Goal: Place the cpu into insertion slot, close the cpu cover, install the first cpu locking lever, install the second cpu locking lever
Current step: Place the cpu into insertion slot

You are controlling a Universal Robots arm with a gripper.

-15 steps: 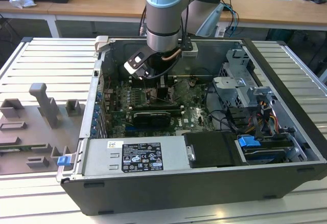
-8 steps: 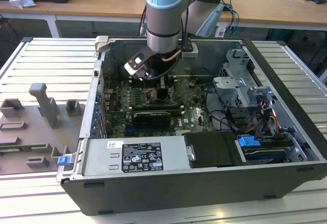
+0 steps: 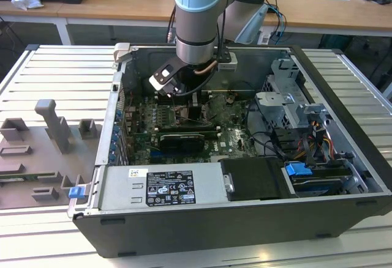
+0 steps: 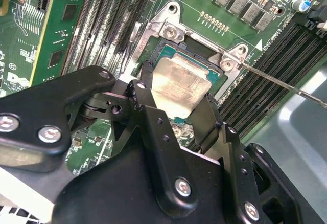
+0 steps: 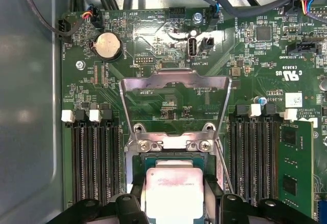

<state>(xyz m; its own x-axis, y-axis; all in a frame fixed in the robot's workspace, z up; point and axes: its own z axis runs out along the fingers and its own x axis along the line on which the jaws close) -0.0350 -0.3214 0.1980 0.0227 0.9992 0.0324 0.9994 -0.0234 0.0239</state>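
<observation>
The cpu [image 4: 180, 83] [image 5: 173, 189], a pale silvery square chip, sits between my two black fingers [image 4: 144, 83] [image 5: 134, 196], which press on its opposite edges. My gripper [image 4: 178, 100] [image 5: 173, 199] is shut on it. The chip hangs slightly tilted directly over the insertion slot [image 4: 217, 75] [image 5: 173, 158], whose black rim shows around it. The cpu cover [image 5: 173, 79], a silvery frame, stands flipped open beyond the slot. A thin wire lever [image 4: 286, 83] [image 5: 225, 175] stands released beside the socket. In the exterior view my arm [image 3: 196, 29] reaches down into the open computer case [image 3: 245, 207].
Long black memory slots [image 5: 94, 162] [image 5: 255, 157] flank the socket on both sides. A green card [image 5: 294, 168] stands beyond one bank. A coin battery [image 5: 107, 45] and cables lie past the cover. A grey fixture [image 3: 49, 133] sits at the exterior view's left.
</observation>
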